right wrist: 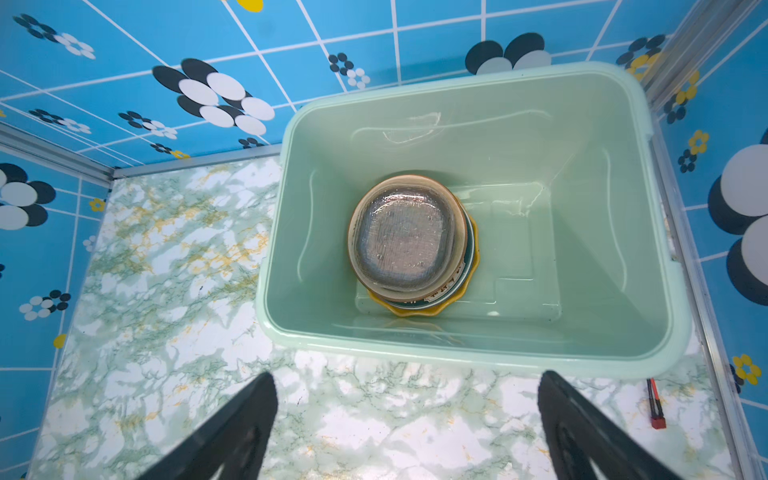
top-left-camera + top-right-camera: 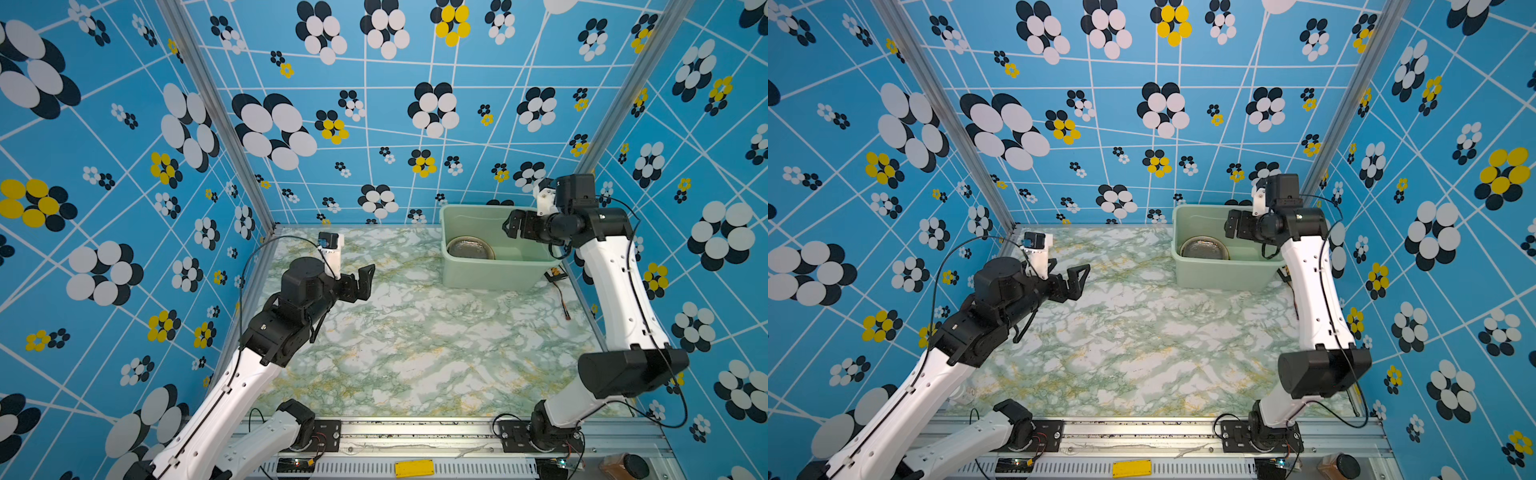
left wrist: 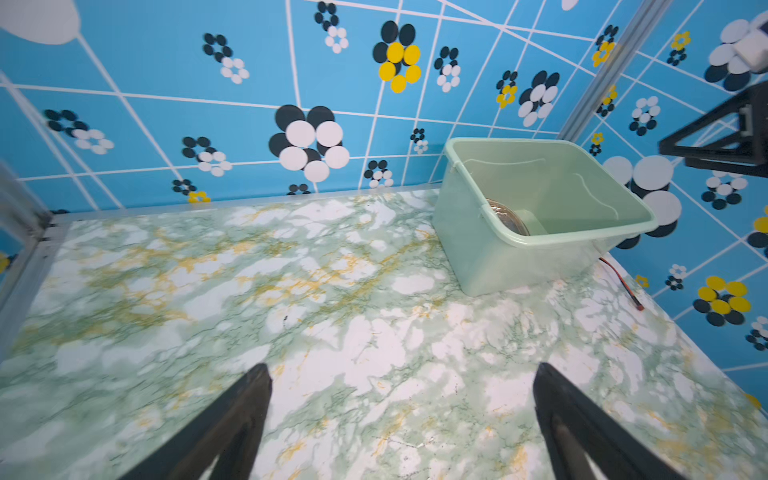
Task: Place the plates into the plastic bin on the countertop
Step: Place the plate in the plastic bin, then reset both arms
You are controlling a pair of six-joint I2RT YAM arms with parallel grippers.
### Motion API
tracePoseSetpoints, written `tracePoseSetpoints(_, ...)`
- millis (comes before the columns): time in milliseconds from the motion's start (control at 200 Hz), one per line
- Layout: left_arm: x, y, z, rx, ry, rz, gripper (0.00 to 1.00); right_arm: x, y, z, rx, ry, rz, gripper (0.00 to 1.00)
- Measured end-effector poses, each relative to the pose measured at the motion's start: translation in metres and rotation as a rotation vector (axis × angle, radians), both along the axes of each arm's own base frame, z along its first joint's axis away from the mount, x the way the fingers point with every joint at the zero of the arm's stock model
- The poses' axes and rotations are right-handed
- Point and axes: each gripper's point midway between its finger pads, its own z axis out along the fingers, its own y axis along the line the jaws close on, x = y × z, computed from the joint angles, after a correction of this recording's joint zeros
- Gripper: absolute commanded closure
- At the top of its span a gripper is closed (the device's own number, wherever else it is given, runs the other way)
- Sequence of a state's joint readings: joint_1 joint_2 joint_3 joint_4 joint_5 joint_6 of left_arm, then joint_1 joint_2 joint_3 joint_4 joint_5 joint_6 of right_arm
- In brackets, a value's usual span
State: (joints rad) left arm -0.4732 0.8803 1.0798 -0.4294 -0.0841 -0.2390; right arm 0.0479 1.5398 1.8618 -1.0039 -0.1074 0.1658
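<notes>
Right gripper [image 2: 512, 227]: jaws wide apart, nothing between them, hanging above the bin at the far right. Left gripper [image 2: 363, 282]: jaws likewise apart and empty, held over the left part of the surface, well apart from the bin.

Flat white countertop with green and yellow marble veining [image 2: 415, 332]: no plate is seen lying on it in any view, though both arms hide small patches.

Pale mint-green rectangular plastic bin [image 2: 490, 274]: stands upright in the far right corner, near both walls.

Stack of round plates [image 1: 405, 239]: rests flat on the bin floor, toward its left wall. A translucent grey glass plate lies uppermost; a yellow scalloped plate [image 1: 419, 311] shows at the bottom. The count between them cannot be told.

Thin red-tipped cable [image 1: 656, 411]: lies on the surface just right of the bin.

Assessment: placement looks complete, or very nearly. What is left is likely only drawing both arms clear.
</notes>
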Motion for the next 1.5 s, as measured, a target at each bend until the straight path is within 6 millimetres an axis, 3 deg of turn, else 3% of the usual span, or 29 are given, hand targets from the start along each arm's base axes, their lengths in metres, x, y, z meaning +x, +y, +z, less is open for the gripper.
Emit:
tracePoseSetpoints(125, -0.012, 0.045, -0.02, 0.032, 0.005, 0.15, 0.01, -0.041, -0.006, -0.013, -0.001, -0.063, -0.03, 0.01)
tracePoseSetpoints(240, -0.018, 0.088, -0.049, 0.054, 0.034, 0.317, 0.01, -0.068, -0.016, -0.05, -0.016, -0.07, -0.091, 0.01)
tracePoseSetpoints(360, -0.019, 0.119, -0.089, 0.085, 0.097, 0.451, 0.01, -0.082, -0.027, -0.091, -0.053, -0.055, -0.14, 0.01)
tracePoseSetpoints(495, -0.015, 0.137, -0.142, 0.144, 0.199, 0.53, 0.01, -0.088, -0.034, -0.123, -0.082, -0.065, -0.16, 0.01)
tracePoseSetpoints(660, -0.002, 0.147, -0.193, 0.247, 0.284, 0.572, 0.01, -0.095, -0.041, -0.151, -0.123, -0.151, -0.177, 0.01)
tracePoseSetpoints(795, 0.013, 0.151, -0.218, 0.315, 0.32, 0.58, 0.01, -0.101, -0.051, -0.17, -0.155, -0.241, -0.216, 0.01)
tracePoseSetpoints(1040, 0.046, 0.156, -0.241, 0.302, 0.269, 0.595, 0.01, -0.1, -0.066, -0.209, -0.21, -0.312, -0.286, 0.02)
tracePoseSetpoints(1339, 0.083, 0.146, -0.27, 0.28, 0.23, 0.52, 0.01, -0.07, -0.074, -0.238, -0.283, -0.33, -0.309, 0.01)
tracePoseSetpoints(1499, 0.109, 0.147, -0.263, 0.262, 0.173, 0.48, 0.01, -0.055, -0.074, -0.249, -0.295, -0.34, -0.303, 0.01)
